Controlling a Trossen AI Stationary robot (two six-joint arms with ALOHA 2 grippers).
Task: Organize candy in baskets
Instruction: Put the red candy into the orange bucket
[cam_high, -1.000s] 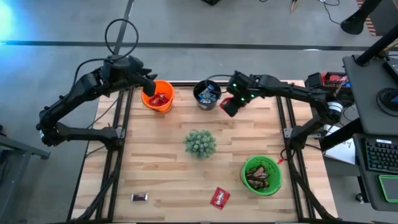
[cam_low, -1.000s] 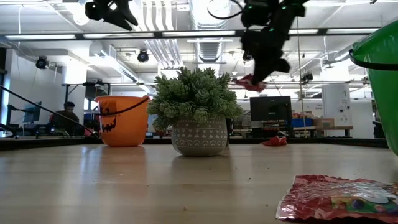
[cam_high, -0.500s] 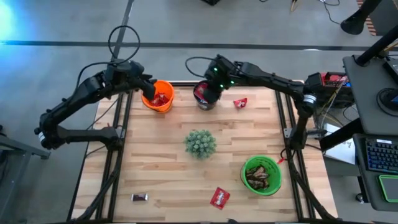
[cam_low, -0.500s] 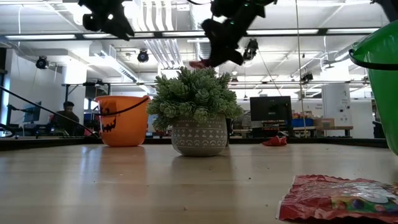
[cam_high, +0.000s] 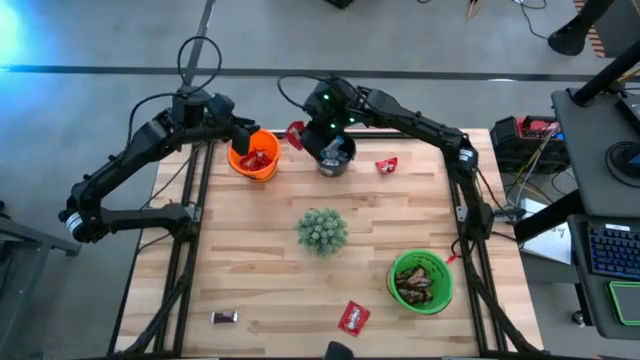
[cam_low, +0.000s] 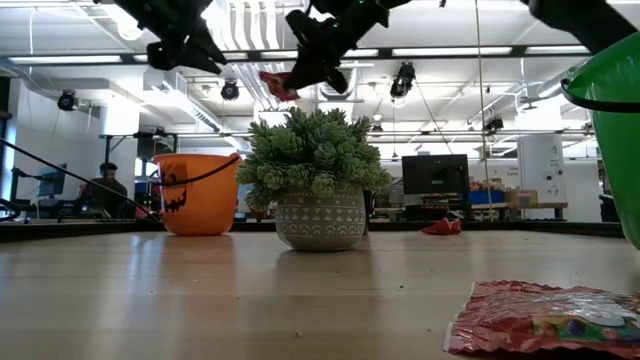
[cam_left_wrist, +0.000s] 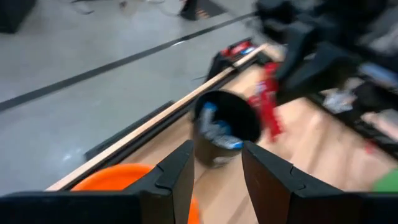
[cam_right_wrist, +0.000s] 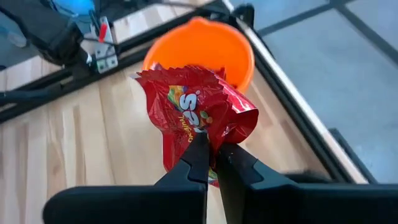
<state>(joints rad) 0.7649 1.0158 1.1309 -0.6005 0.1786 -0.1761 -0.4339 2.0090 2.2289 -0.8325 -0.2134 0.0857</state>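
Observation:
My right gripper (cam_high: 306, 134) hangs above the table's far edge, between the black basket (cam_high: 335, 156) and the orange basket (cam_high: 253, 157). It is shut on a red candy pack (cam_right_wrist: 196, 112), which also shows in the low view (cam_low: 275, 85). My left gripper (cam_high: 243, 133) hovers open over the orange basket's far-left rim, with nothing between its fingers (cam_left_wrist: 180, 171). The orange basket holds red candy and the black one blue-and-silver candy. The green basket (cam_high: 420, 282) at the near right holds dark candy. My right gripper pinches the red candy pack by one crumpled end (cam_right_wrist: 208, 140) between its two fingertips. The fingers slant downward, coming from the table's right side. The pack sticks out beyond the fingertips toward the orange basket and is lifted clear of the table and both baskets.
A spiky green plant (cam_high: 322, 230) stands mid-table. Loose candy lies on the wood: a red pack (cam_high: 386, 165) right of the black basket, another red pack (cam_high: 352, 317) near the front edge, and a dark bar (cam_high: 224, 317) at the near left.
My right gripper has carried the red candy pack from the right of the black basket, across and above it, toward the table's left and the orange basket, rising as it went. My left gripper has sunk a little over the orange basket.

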